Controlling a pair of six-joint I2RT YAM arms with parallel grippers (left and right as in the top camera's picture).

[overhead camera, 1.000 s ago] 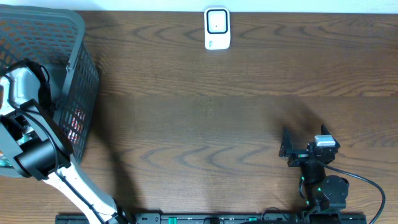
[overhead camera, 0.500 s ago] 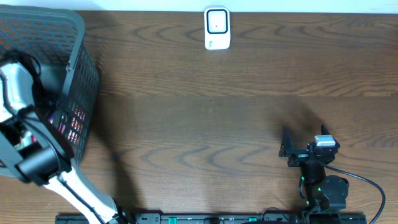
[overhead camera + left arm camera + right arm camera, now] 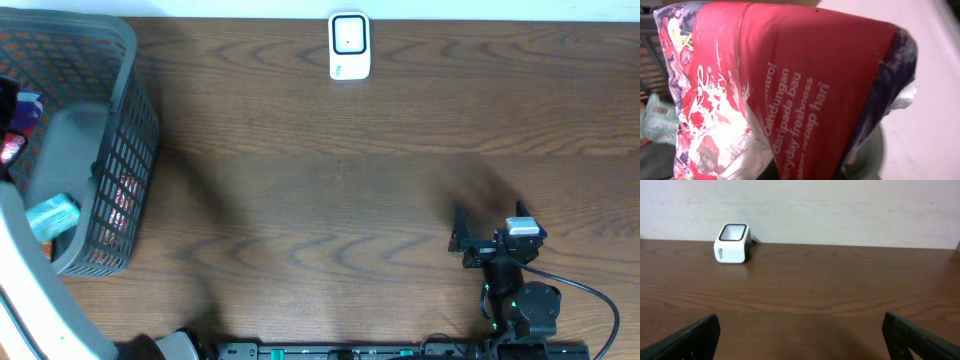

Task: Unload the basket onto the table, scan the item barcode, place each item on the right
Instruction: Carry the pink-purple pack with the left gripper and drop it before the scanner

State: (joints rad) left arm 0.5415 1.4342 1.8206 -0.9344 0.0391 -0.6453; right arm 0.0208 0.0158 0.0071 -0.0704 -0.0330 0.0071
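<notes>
A red and purple printed pouch (image 3: 790,85) fills the left wrist view, hanging crumpled close to the camera. My left gripper is shut on it, its fingers hidden behind the pouch. From overhead only a sliver of the pouch (image 3: 14,125) shows at the left edge, above the basket (image 3: 125,120). No barcode shows on the pouch. The white scanner (image 3: 349,45) stands at the table's far edge, and it also appears in the right wrist view as the scanner (image 3: 731,243). My right gripper (image 3: 458,230) rests open near the front right, nothing between its fingers (image 3: 685,340).
The dark grey mesh basket at the far left holds a teal packet (image 3: 52,215) and other packets. The left arm's white link (image 3: 30,300) crosses the bottom left corner. A pale wall (image 3: 840,210) rises behind the table.
The left gripper has shut on the pouch and lifted it out of the basket, moving up and toward the left edge of the overhead view. The right arm has not moved.
</notes>
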